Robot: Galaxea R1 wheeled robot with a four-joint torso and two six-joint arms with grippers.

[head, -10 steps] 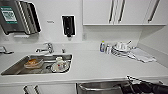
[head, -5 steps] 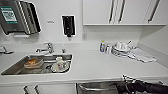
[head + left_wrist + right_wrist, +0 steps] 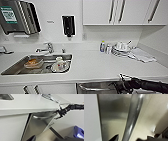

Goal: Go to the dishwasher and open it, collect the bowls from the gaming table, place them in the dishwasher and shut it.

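- Under the front edge of the counter (image 3: pixel 100 67), toward its right end, sits the dishwasher (image 3: pixel 37 127); its steel door is still shut.
- From the right, the right gripper (image 3: pixel 57 114) reaches the right end of the bar handle (image 3: pixel 42 117). It is open around the bar, not yet closed on it, but how far its fingers are parted I cannot tell.
- From the right wrist, the handle (image 3: pixel 133 116) runs close past the camera against the steel door, which fits a grip still to be closed on it.
- The left gripper's state cannot be told either; the left wrist camera looks at the door from the side.
- The step in hand, as I judge it, is opening the door. To do it well, the pull should follow the door's arc outward and then down, since it hinges at the bottom, with the wrist turning along so the bar does not slip out.
- Holding so near the handle's end may twist the door slightly; a slow, even draw would suit.
- The base probably needs room behind for the door to drop flat.
- On the counter, a sink (image 3: pixel 15 68) lies at the left end with a bowl (image 3: pixel 33 63) and other dishes in it, and a tap (image 3: pixel 47 47) behind.
- Small bottles (image 3: pixel 105 47), stacked dishes (image 3: pixel 122 48) and a cloth (image 3: pixel 142 55) lie at the back right corner, well clear of the door.
- A blue bin (image 3: pixel 79 133) stands on the floor to the dishwasher's right; it may crowd the arm.
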